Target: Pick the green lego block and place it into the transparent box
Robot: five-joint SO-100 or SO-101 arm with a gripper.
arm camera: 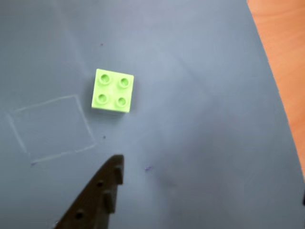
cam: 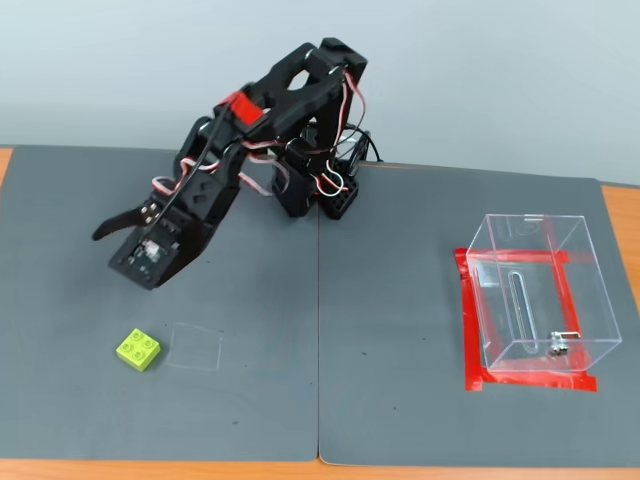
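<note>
The green lego block [arm camera: 113,90] lies studs-up on the grey mat, ahead of my gripper [arm camera: 209,176] in the wrist view. The fixed view shows the block [cam: 138,349] at the front left, with the gripper [cam: 118,258] hanging open in the air above and slightly behind it, holding nothing. One dark finger [arm camera: 102,193] shows at the bottom of the wrist view. The other is only a sliver at the right edge. The transparent box [cam: 590,300] stands far to the right on red tape and does not show in the wrist view.
A faint chalk square [arm camera: 45,102] is drawn on the mat beside the block, also seen in the fixed view [cam: 195,328]. Two grey mats meet at a seam [cam: 318,400]. Bare orange wood [arm camera: 286,47] lies past the mat's edge. The arm's base [cam: 325,200] stands at the back centre.
</note>
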